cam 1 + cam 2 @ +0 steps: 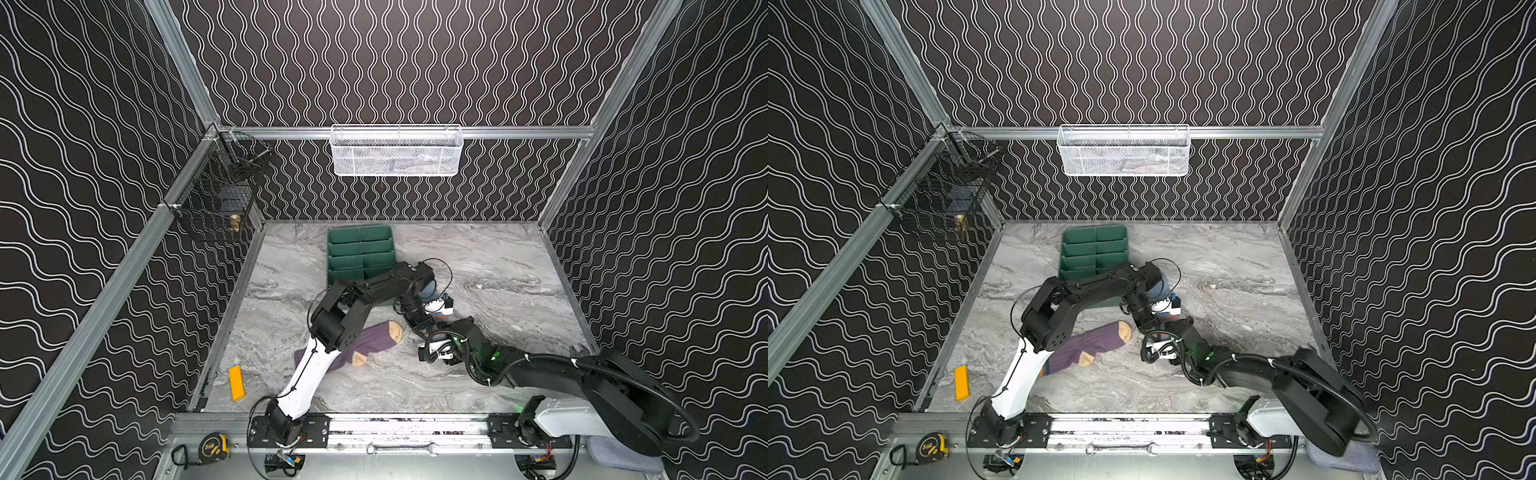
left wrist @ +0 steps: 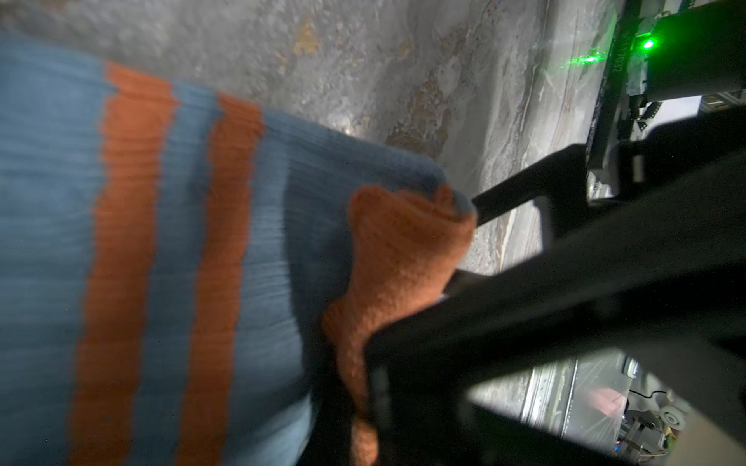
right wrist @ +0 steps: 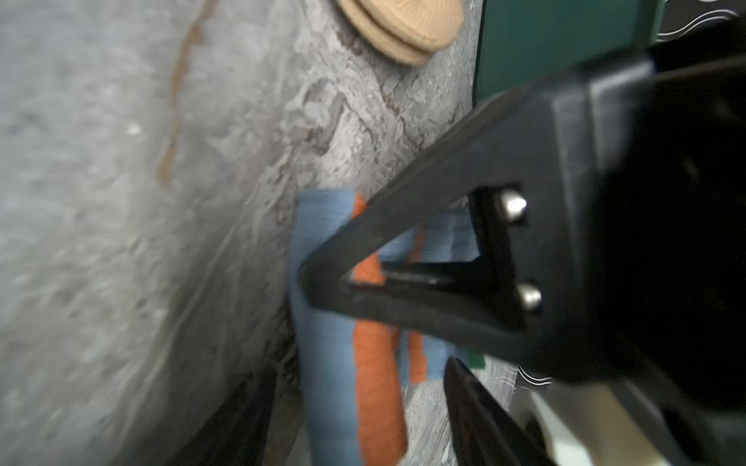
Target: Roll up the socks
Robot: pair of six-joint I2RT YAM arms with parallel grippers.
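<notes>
Left gripper: clamped on blue sock at orange cuff.
Right gripper: jaws stood apart over blue sock.
Purple sock: lay on bench.

Both ribbed knit cloth, matt: blue sock, its 2 orange stripes the same knit and the orange cuff fuzzier; purple sock, tan toe. worktop: grey marble-look surface, smooth, faint sheen. green tray: moulded plastic, matt. white basket: painted metal mesh. black basket: thin wire grid. frame rails: bare aluminium, dull shine. walls: matt black, printed wavy lines.
</notes>
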